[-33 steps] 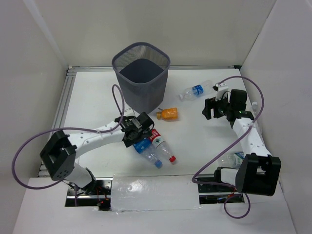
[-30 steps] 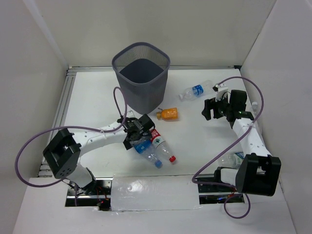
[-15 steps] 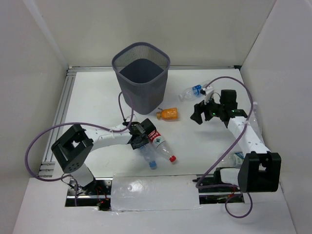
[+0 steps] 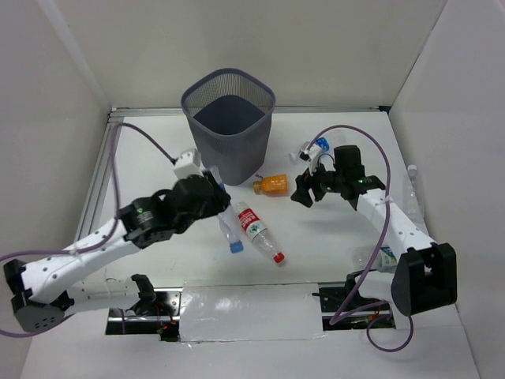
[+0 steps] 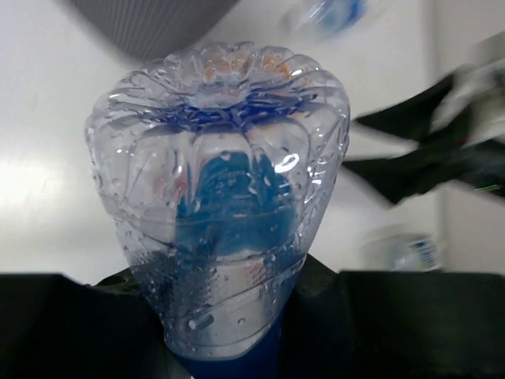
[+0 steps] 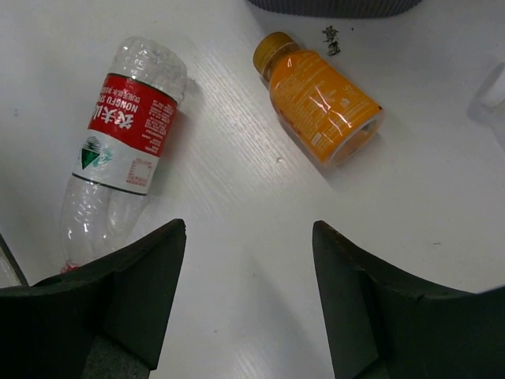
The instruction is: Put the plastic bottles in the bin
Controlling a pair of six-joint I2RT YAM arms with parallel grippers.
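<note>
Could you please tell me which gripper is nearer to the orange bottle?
Right. The right gripper is open just beside the orange bottle; the left gripper, farther off, grips a clear bottle.

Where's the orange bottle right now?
In the top view the orange bottle lies on its side just right of the bin's base, with the open right gripper close on its right.

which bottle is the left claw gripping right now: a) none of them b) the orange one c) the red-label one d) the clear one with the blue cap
d: the left claw is shut on the blue-capped bottle, while the red-label bottle and the orange bottle lie ungripped.
</note>
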